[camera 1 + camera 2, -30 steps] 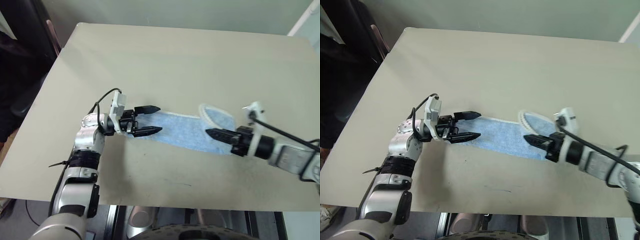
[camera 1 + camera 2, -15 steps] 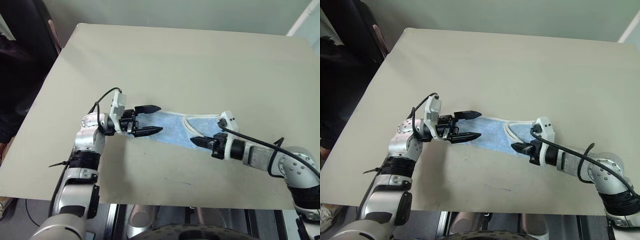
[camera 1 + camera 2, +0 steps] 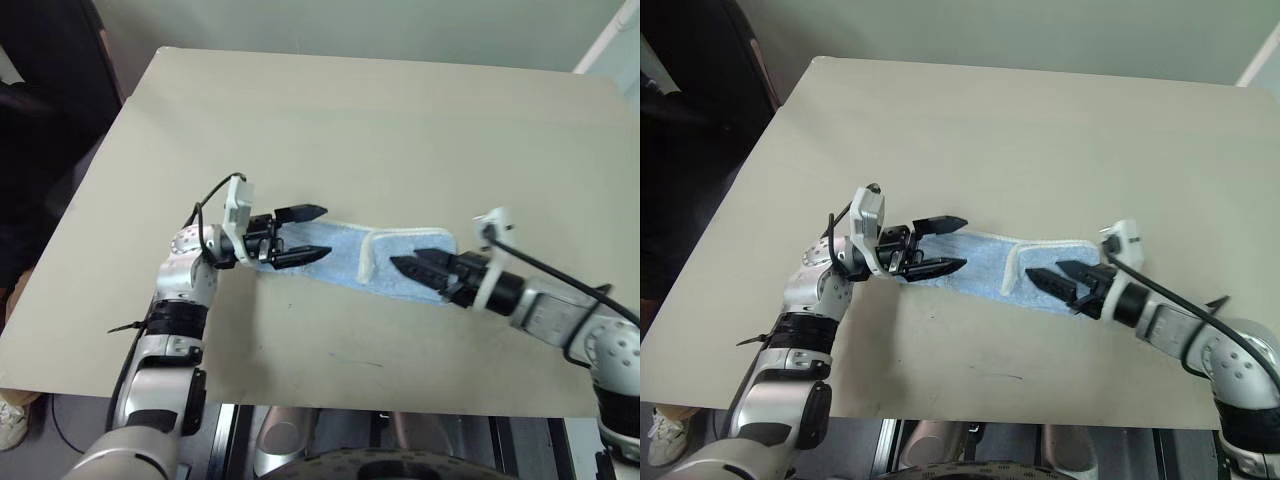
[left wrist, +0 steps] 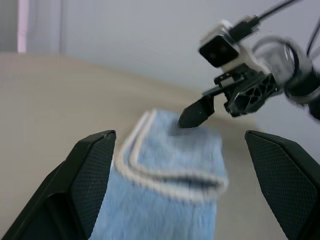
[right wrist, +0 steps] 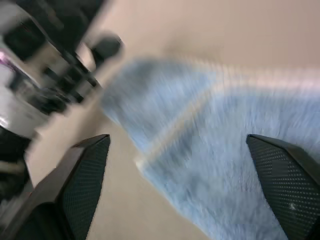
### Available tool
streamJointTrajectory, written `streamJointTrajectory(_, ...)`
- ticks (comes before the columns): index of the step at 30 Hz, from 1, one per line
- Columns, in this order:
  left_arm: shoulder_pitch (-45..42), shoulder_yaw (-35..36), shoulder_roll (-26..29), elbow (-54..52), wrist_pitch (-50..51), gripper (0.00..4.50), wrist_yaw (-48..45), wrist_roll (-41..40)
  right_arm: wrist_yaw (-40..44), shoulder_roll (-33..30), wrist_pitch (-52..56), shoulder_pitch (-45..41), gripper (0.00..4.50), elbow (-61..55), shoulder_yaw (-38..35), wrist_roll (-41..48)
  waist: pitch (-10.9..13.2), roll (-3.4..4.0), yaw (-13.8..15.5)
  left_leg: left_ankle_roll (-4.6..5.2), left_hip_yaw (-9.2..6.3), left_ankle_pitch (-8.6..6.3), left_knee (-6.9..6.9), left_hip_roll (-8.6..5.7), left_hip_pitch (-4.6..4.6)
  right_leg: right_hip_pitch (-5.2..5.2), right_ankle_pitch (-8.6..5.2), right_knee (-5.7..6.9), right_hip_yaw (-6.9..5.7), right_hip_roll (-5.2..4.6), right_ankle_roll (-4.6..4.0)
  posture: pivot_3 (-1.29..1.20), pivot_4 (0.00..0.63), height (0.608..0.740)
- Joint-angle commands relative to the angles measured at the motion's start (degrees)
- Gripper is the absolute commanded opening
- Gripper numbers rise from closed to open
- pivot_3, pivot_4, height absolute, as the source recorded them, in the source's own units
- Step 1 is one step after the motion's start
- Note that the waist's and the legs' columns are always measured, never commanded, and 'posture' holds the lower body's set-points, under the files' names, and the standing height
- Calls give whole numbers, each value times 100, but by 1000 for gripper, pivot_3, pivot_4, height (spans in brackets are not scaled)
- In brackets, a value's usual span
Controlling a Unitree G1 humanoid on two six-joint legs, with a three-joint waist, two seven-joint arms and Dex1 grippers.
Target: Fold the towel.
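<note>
Towel (image 3: 375, 262) lies on the table (image 3: 400, 130) as a long narrow blue strip, stretched between the two grippers. Its right part is doubled over onto the strip; the folded-over flap's white edging shows as a short line across the strip, between the grippers and nearer the right one.

Left gripper (image 3: 299, 234): fingers spread wide, pointing along the strip toward the right gripper. The towel's left end sits in the gap between the fingers, not pinched. In the left wrist view the towel (image 4: 165, 200) runs up between the two spread fingers (image 4: 85, 185), with the right gripper (image 4: 195, 114) at its far end.

Right gripper (image 3: 418, 266): fingers spread, gripping nothing, tips over the towel's right end and pointing toward the left gripper. Whether they touch the cloth, can't tell. The right wrist view is blurred; blue cloth (image 5: 225, 150) lies between its spread fingers (image 5: 85, 170).
</note>
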Motion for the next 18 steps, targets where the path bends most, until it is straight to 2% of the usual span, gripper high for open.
streamJointTrajectory(1, -141, 106, -199, -471, 415, 3866, 52, -466, 249, 121, -533, 90, 4297, -278, -303, -448, -1, -1, -6, 0, 0, 1, 0, 1, 2, 2, 0, 0, 0, 0, 0, 0, 150, 740)
streamJointTrajectory(4, -124, 1, -395, -683, 608, 2839, 87, -576, 395, 328, -1110, 152, 3577, -263, -100, -1490, 0, 1, -20, 11, 0, 6, 0, 2, 7, 2, 7, 1, 0, 0, -5, 0, 150, 740)
streamJointTrajectory(9, -78, -432, -737, -798, 451, 1013, 133, -249, 387, 724, -1729, 95, 1760, 68, 469, -2945, 0, 1, -24, 47, 0, 10, 0, 6, 11, 2, 37, 0, -1, 0, 6, 0, 150, 740)
streamJointTrajectory(12, -74, -872, -942, -664, -252, 0, 289, 397, 482, 921, -2018, 73, 691, 243, 850, -3648, 1, 2, -23, 53, 0, 20, 0, 5, 12, 4, 50, -3, 0, 0, 0, 0, 150, 740)
streamJointTrajectory(14, -70, -1106, -1076, -596, -565, 0, 485, 740, 506, 1029, -2152, 15, 16, 386, 1060, -4051, 1, 2, -27, 48, 0, 23, 1, 5, 12, 6, 57, -5, 2, -1, -5, 0, 150, 740)
streamJointTrajectory(18, 16, -1345, -1362, -456, -891, 0, 878, 1107, 610, 1196, -2406, -134, 16, 641, 1547, -4825, 1, 2, -40, 37, 1, 25, 2, 4, 18, 13, 67, -7, 2, -1, -2, 0, 150, 740)
